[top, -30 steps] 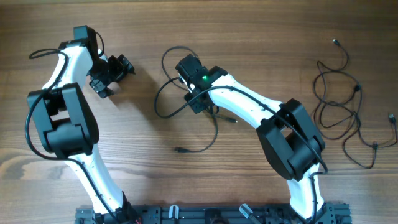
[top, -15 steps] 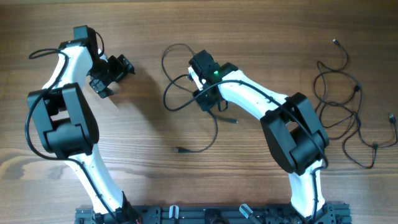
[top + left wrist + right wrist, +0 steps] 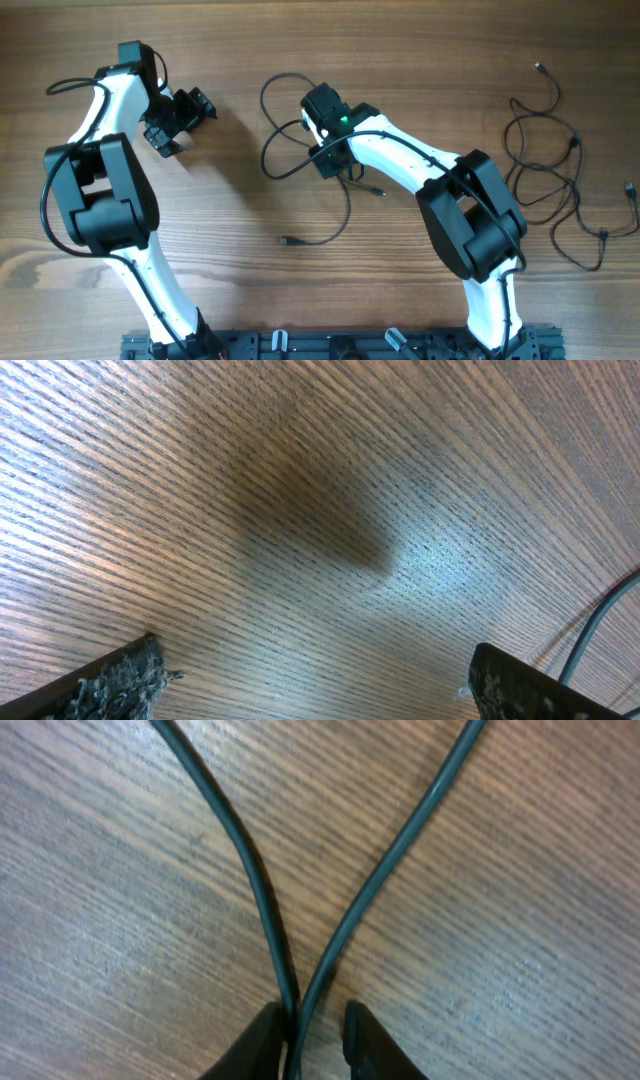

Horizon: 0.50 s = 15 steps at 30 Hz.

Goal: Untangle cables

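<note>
Below, the right gripper [image 3: 318, 1032] stands nearly closed around two crossing cable strands [image 3: 255, 880]; whether it pinches them is unclear. The left gripper [image 3: 315, 675] hangs wide open.

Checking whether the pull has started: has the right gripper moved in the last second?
Yes. The right gripper has shifted right, toward the cable pile, which stayed put.

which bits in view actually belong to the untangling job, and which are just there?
Job: centre cable, running between the right gripper fingertips; tangled cables at far right.
Just there: arm wiring; base rail; table.
</note>
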{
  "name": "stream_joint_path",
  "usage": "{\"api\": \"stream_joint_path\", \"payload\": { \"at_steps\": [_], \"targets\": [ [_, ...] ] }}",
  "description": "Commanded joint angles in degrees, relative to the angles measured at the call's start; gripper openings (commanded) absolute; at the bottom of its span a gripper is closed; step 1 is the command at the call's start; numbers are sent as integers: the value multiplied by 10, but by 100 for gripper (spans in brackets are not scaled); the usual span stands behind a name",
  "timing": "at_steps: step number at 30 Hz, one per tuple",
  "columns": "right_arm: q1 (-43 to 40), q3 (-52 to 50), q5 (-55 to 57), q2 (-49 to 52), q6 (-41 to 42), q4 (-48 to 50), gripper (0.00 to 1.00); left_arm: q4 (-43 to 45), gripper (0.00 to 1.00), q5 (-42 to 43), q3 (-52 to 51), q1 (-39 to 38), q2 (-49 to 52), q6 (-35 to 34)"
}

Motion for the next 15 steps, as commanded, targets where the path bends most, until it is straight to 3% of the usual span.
{"api": "stream_joint_path", "payload": {
  "at_steps": [1,6,10,15],
  "targets": [
    [4,-23,1,50,13,-29,4,2,100,6,-5,-2,-7,-1],
    [4,-1,-6,48,13,-70,4,3,100,6,-5,-2,-7,-1],
    [4,83,-68,37,-1,-130,4,3,100,6,-5,-2,-7,-1],
    [4,142,-116,33,0,-136,4,3,100,6,-5,-2,-7,-1]
  ]
}}
